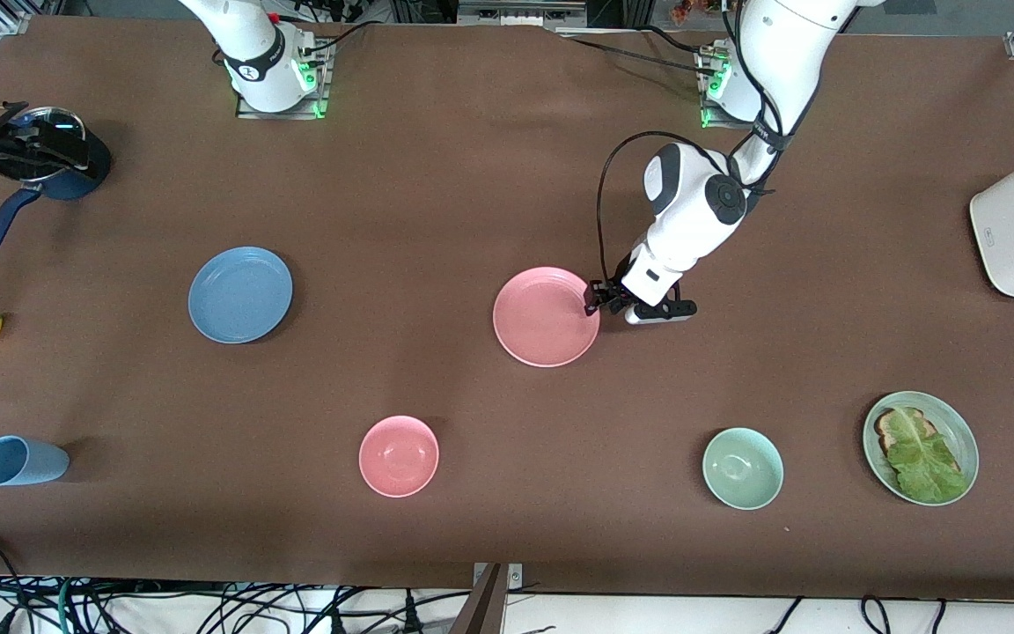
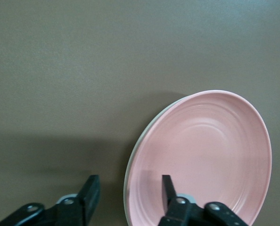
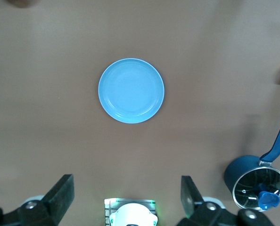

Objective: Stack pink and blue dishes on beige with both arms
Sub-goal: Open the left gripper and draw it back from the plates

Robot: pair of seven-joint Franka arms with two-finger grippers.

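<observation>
Two plates matter here. The pink plate (image 1: 546, 317) sits around the middle of the table (image 1: 472, 176), and the left wrist view shows a pale rim peeking out from under it, so it's lying on top of another plate, probably the beige one (image 2: 130, 162), though only that sliver shows. The left gripper (image 1: 606, 298) is down at the pink plate's edge on the left arm's side, fingers spread apart with one inside the rim and one outside it, not pinching anything. The blue plate (image 1: 240, 294) lies flat by itself toward the right arm's end, well apart from the pink one. The right gripper (image 3: 126, 193) is at the left edge of the front view; its wrist camera looks straight down on the blue plate from high up, with the fingers wide open and empty. Near the right arm's end sits a dark blue saucepan (image 1: 62, 163).
</observation>
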